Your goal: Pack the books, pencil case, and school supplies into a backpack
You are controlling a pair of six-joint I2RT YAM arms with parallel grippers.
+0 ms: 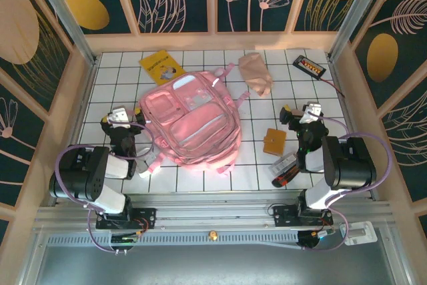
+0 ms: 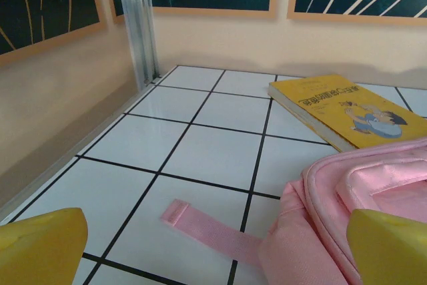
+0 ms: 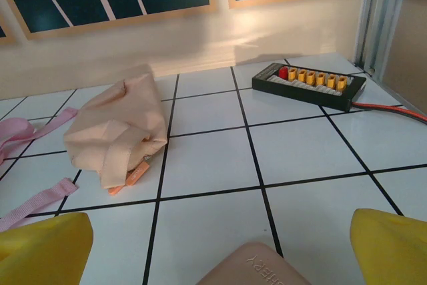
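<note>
Lying beside left claw — backpack | pencil case ahead of right claw | both spread

Dusty-pink object with lettering between the right jaws: cut off at the bottom edge. Large light-pink fabric backpack by the left jaws: cut off rightward.

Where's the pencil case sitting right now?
In the top view the pencil case lies far back, right of centre, between the backpack and the black device with orange buttons.
</note>
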